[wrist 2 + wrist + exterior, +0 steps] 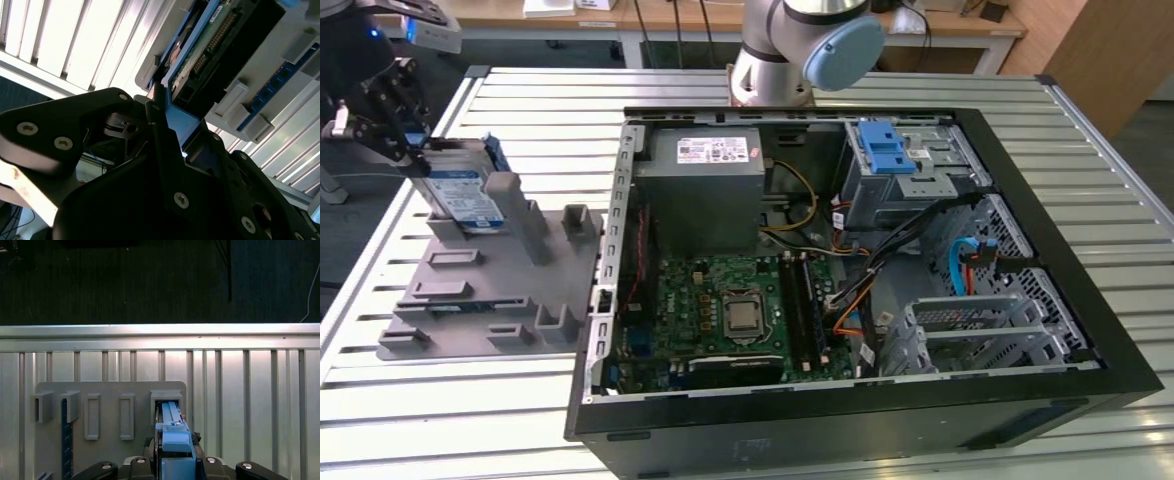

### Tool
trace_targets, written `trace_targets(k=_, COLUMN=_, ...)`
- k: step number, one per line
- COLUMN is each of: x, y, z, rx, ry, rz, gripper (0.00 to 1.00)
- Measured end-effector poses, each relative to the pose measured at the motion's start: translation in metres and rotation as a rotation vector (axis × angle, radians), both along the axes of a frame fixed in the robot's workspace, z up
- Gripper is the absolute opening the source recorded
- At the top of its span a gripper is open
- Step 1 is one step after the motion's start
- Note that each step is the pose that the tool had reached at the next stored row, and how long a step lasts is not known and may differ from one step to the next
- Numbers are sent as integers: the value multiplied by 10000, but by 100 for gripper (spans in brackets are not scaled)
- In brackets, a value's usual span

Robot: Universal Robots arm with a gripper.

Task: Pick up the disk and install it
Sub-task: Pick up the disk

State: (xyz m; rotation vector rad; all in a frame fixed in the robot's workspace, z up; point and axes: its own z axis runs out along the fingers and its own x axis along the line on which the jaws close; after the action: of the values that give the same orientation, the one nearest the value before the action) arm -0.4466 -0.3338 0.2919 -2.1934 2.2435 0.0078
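**Q:** What is the gripper doing?

**A:** In the first wrist view I see my gripper (173,452) clamped on the blue top rail of the disk (170,415), fingers drawn close against it.

**Q:** Where is the disk?

**A:** It stands on edge in a slot of the grey holder (494,290), at the exterior view's left, on the slatted table (560,90). To the right of it the open case (854,410) lies flat.

The label on the disk (460,196) has print too small to read. The power supply (700,175) sticker is the same.
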Motion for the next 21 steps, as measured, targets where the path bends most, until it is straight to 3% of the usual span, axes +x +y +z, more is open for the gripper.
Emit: trace_targets(k=21, x=0, y=0, z=75, rx=-1, ry=3, rz=0, gripper=36)
